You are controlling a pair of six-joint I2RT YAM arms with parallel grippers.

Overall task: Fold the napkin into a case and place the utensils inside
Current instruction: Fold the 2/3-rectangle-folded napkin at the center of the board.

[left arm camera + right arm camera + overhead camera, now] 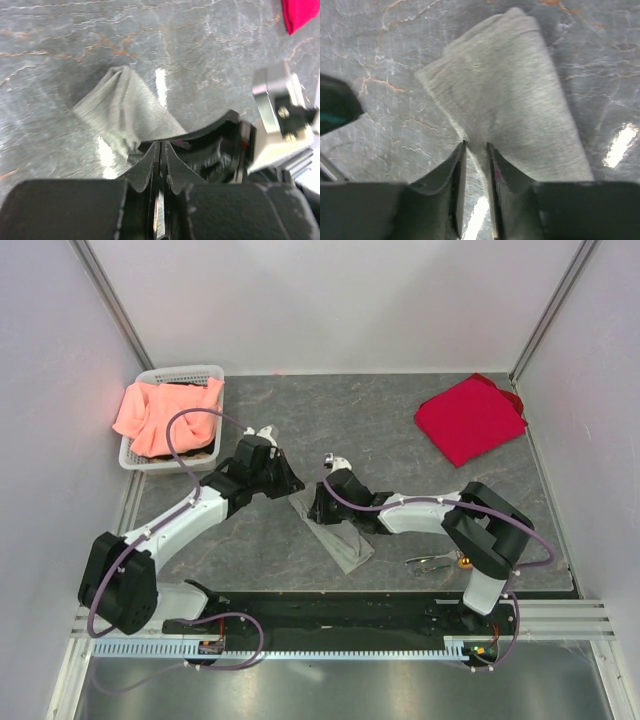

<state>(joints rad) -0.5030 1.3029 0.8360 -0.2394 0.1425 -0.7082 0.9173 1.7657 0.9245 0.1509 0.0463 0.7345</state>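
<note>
Napkin (340, 538) folded into a narrow strip mid-table, both grippers at its far end

So the grey-green napkin lies flat and diagonal on the dark stone-look table (400, 440), a bit wider at the near end. The left gripper (160, 148) has its jaws pressed together well above the cloth, with no fabric pinched in there. The right gripper (475, 146) sits just beside it with only a thin slit between its fingers (454, 172), tips down at the napkin's edge, nothing clamped. The utensils (435, 562) are lying on the table near the right arm's base, well apart from the napkin. Red cloth (470, 420) is in the far right corner, and a salmon cloth (160, 415) sits in the white basket (180, 372) far left.
</note>
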